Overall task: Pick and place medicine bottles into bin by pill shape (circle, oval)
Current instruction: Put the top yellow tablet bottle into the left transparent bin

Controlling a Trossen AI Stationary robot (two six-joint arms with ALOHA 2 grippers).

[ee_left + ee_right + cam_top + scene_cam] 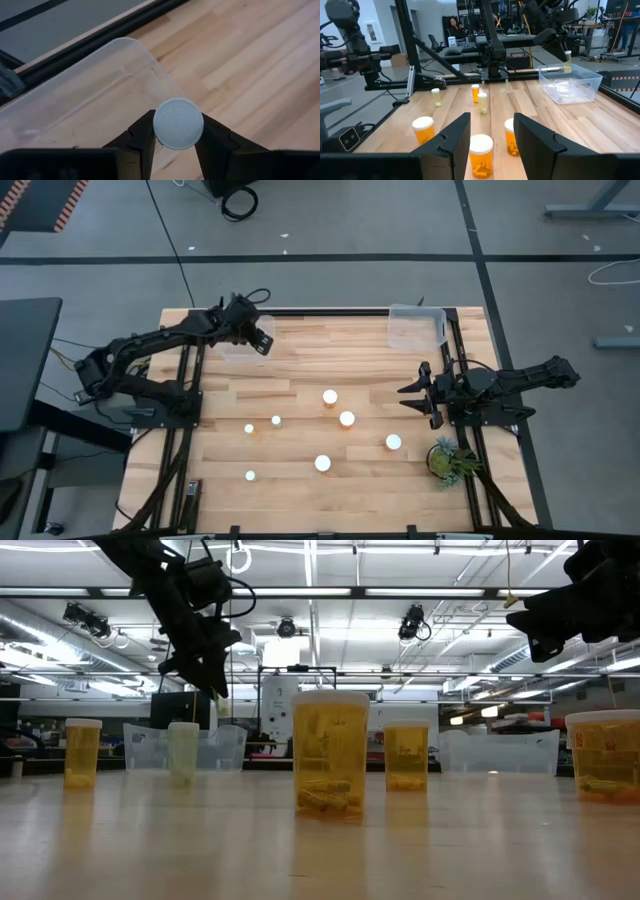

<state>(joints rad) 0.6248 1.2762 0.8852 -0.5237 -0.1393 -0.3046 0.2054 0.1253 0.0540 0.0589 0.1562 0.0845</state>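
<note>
The left gripper (176,150) holds a narrow bottle (178,123) by its sides, fingers pressed just under the white cap, and carries it above the left bin (85,95), near that bin's rim. In the right wrist view the bottle hangs upright over the clear bin, above its floor. The step in hand looks like the drop: the next move calls for centring the bottle over the bin's inside, lowering a little, then opening the fingers so it does not strike the rim and bounce out.

The right gripper (418,395) waits, part open and empty, at the table's right edge. Seven bottles stand on the table (300,380), the nearest to the left bin being a narrow one (330,397). Farther off, the right bin (417,327) sits at the back corner.
</note>
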